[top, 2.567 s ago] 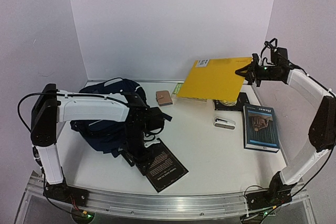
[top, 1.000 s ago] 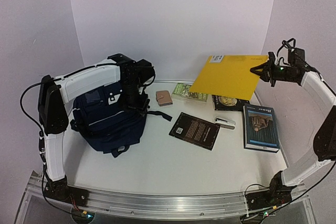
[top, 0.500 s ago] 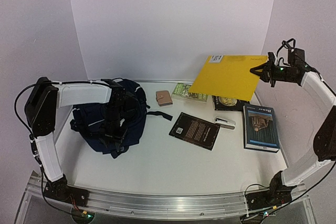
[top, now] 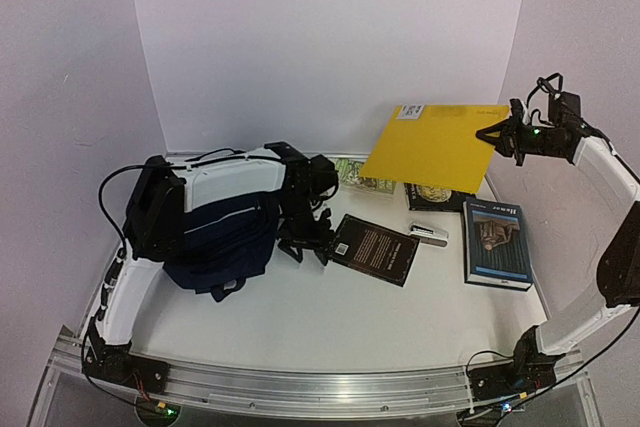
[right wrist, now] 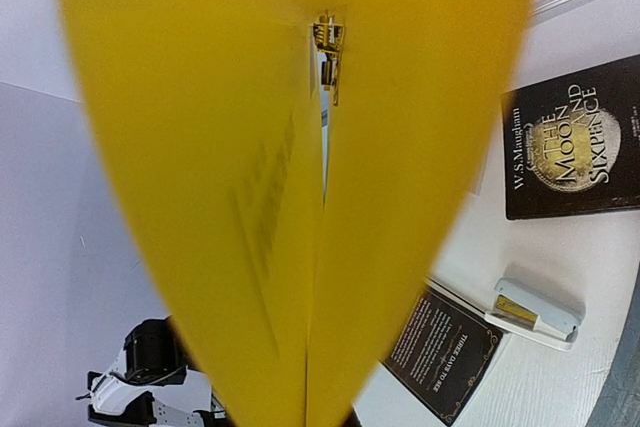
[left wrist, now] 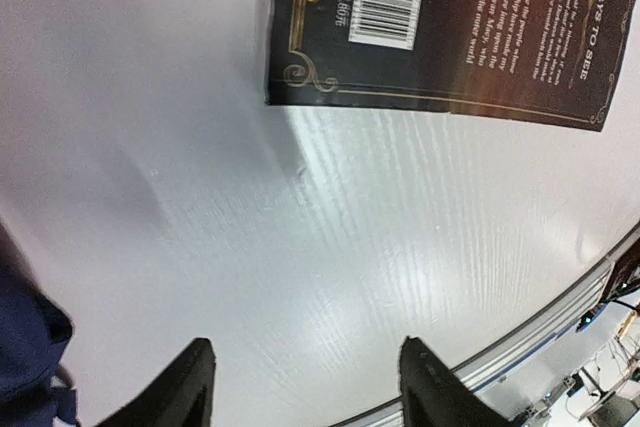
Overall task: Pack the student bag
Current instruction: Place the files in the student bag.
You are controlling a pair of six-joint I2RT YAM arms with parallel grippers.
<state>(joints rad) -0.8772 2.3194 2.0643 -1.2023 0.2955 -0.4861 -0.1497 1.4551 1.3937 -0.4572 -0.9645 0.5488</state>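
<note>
White table (top: 300, 337) against plain pale lilac walls (top: 330, 37). Landmark: black paperback (top: 371, 249), flat, back cover up with barcode showing, about mid-table. Far left of paperback: student bag (top: 215, 247), navy fabric with thin pale stripe, standing slumped on table, upper part hidden under white left arm (top: 230, 179) reaching across it. Between bag and paperback: left gripper (top: 303, 250), pointed down, just beside paperback's left corner but apart from it; jaws spread, nothing between fingers (left wrist: 190, 392), only bare table beyond. Behind paperback, toward back wall: green patterned box (top: 362, 180), partly hidden by left arm. Above and right of paperback: yellow envelope (top: 435, 145), raised off table, tilted, white label at upper edge, pinched at right-hand corner by right gripper (top: 492, 134), jaws clamped on it; fingers hidden behind envelope in wrist view. Right of paperback, at back: dark book (top: 437, 195) with gold disc on cover, flat, far edge hidden by envelope. Just off paperback's right corner: white stapler (top: 428, 233), contact unclear. Far right of paperback: blue book (top: 497, 243), flat, cover up, near table's right edge.
</note>
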